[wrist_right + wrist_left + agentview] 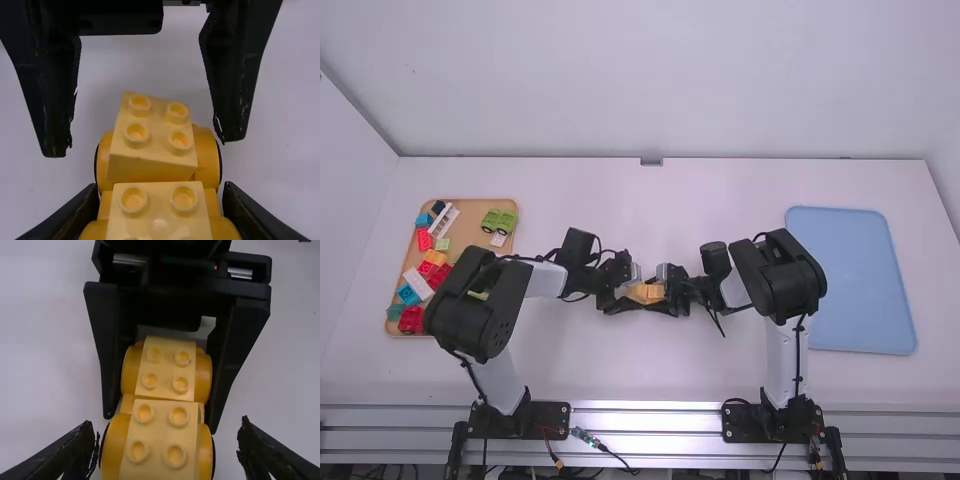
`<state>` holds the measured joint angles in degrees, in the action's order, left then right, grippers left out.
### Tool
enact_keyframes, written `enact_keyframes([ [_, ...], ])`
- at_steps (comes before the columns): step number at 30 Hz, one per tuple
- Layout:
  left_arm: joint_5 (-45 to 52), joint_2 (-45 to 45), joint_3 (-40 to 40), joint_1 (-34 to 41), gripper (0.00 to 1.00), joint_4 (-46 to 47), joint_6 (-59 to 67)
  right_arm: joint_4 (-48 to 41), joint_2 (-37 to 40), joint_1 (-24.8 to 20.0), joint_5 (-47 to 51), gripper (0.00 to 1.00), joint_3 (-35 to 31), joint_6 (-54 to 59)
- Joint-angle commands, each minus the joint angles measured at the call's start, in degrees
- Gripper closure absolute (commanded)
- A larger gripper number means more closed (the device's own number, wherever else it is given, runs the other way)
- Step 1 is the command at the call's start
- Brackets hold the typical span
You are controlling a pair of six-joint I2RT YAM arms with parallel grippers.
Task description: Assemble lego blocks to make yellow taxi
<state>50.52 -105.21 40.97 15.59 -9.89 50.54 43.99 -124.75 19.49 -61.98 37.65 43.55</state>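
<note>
A yellow taxi [647, 293] took shape at the middle of the white table [590, 370], clasped at its right end in the closed fingers of the right gripper [160, 194], while the left gripper [167, 432] stood open around the left end, its fingers clear of the sides.

The left block [150, 135] looked askew and perhaps only partly seated, so a push from one side could have pivoted it or popped it off its studs. Squeezing the sides alone was unlikely to lock it down; that called for pressure from above. With only one gripper holding on, a hard press at the free left end might also have tipped the taxi or twisted it out of the right gripper's grasp. The two sets of fingers, so near each other, risked a knock.

The taxi itself was low and stubby, its yellow body flanked by rounded fenders [206, 156], with dark edges showing beside those at the left end. Two blocks rode on top, one toward each end, both with bare studs; the right block [159, 212] appeared straighter.
</note>
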Motion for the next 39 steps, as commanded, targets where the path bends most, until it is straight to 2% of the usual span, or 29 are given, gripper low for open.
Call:
enact_keyframes([
  [1, 1.51, -0.52, 0.22, 0.33, 0.32, -0.2, -0.17, -0.76, -0.85, 0.07, 1.86, 0.64, -0.11, -1.33],
  [2, 1.49, -0.81, 0.22, 0.33, 0.38, -0.59, -0.2, -0.79, -0.85, 0.07, 1.84, 0.64, -0.11, -1.31],
  [8, 3.02, -0.87, 0.22, 0.26, 0.55, -0.5, -0.17, -0.9, -0.85, 0.07, 1.86, 0.64, -0.11, -1.33],
  [10, 2.47, -0.87, 0.22, 0.17, 0.58, -0.66, -0.15, -0.92, -0.85, 0.04, 1.84, 0.64, -0.11, -1.33],
  [13, 2.36, -0.87, 0.22, 0.28, 0.59, -0.31, -0.17, -0.92, -0.85, 0.07, 1.84, 0.64, -0.11, -1.33],
  [16, 2.34, -0.9, 0.22, 0.33, 0.54, 0.04, -0.13, -0.94, -0.85, 0.07, 1.81, 0.64, -0.11, -1.33],
  [23, 2.36, -0.9, 0.22, 0.09, 0.56, 0.44, -0.17, -0.92, -0.85, 0.07, 1.84, 0.64, -0.11, -1.36],
  [27, 2.34, -0.9, 0.22, 0.02, 0.62, 0.87, -0.15, -0.94, -0.85, 0.07, 1.84, 0.64, -0.11, -1.33],
  [28, 2.34, -0.9, 0.22, 0.07, 0.68, 0.87, -0.15, -0.92, -0.85, 0.07, 1.84, 0.65, -0.11, -1.36],
  [33, 2.36, -0.9, 0.24, 0.28, 0.78, 1.33, -0.15, -0.94, -0.85, -0.04, 1.84, 0.65, -0.11, -1.38],
  [39, 2.36, -0.9, 0.22, 0.33, 0.84, 1.11, 0.31, -0.94, -0.85, -0.04, 1.84, 0.65, -0.11, -1.33],
])
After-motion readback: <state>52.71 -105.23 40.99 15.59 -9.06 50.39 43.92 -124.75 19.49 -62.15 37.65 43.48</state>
